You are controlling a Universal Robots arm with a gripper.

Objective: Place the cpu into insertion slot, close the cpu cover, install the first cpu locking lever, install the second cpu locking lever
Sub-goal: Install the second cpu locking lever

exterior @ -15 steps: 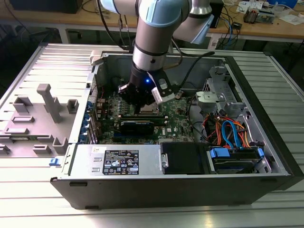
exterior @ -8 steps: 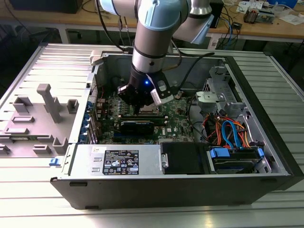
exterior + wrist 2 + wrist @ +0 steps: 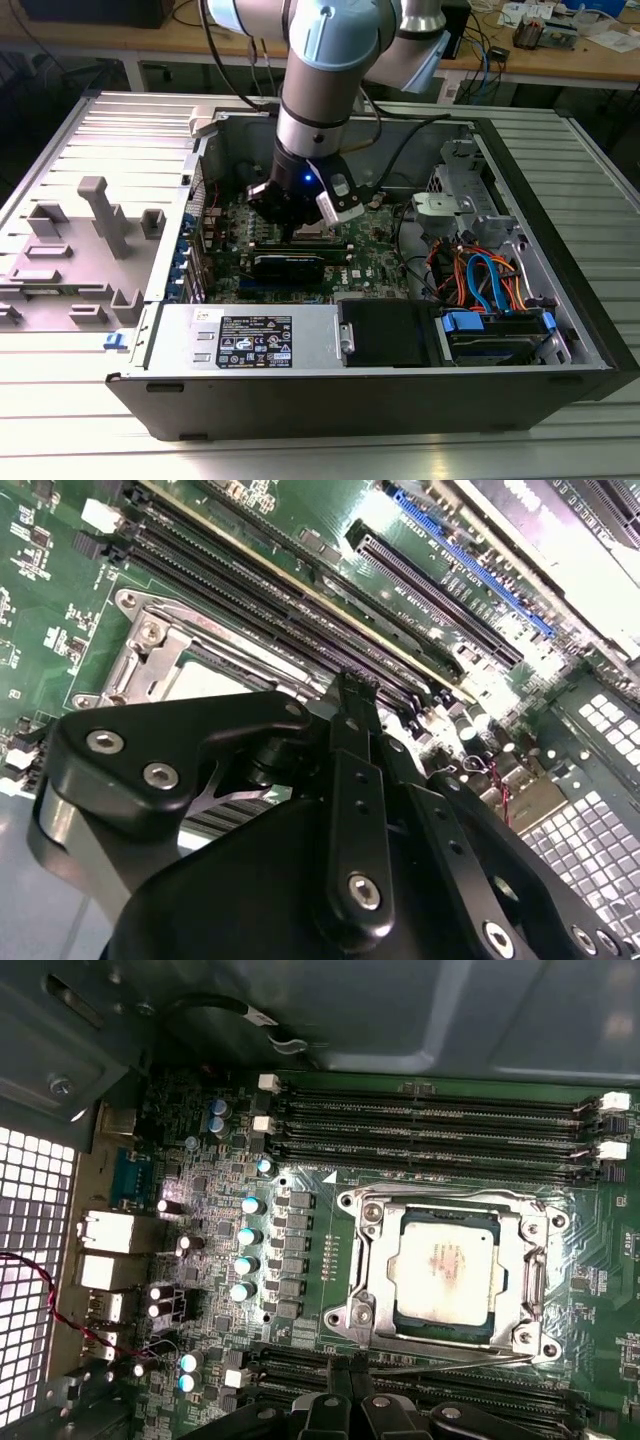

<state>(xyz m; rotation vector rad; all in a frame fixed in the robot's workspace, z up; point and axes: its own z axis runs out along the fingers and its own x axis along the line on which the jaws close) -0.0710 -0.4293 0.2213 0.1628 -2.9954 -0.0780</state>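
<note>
The cpu point(image 3: 445, 1265), a dull silver square, lies flat in the insertion slot point(image 3: 357, 1312) on the green motherboard point(image 3: 375, 250). The cpu cover point(image 3: 374, 1250), a silvery frame, lies down around it. A thin locking lever point(image 3: 450, 1360) runs along the socket edge nearest my fingers. My black gripper point(image 3: 352, 1392) hangs just off that edge, its fingers together with nothing between them. In the second wrist view the gripper point(image 3: 355, 685) tips sit over the black memory slots beside the cpu point(image 3: 205, 680) and cover point(image 3: 160, 640). In the exterior view the gripper point(image 3: 297, 232) reaches down into the open computer case.
Long black memory slots point(image 3: 430, 1120) flank the socket on both sides. Case walls point(image 3: 560, 250) enclose the board. Coloured cables point(image 3: 480, 275) and a drive bay fill the exterior view's right. A power supply point(image 3: 250, 340) lies in front. A grey fixture plate point(image 3: 80, 240) sits outside on the left.
</note>
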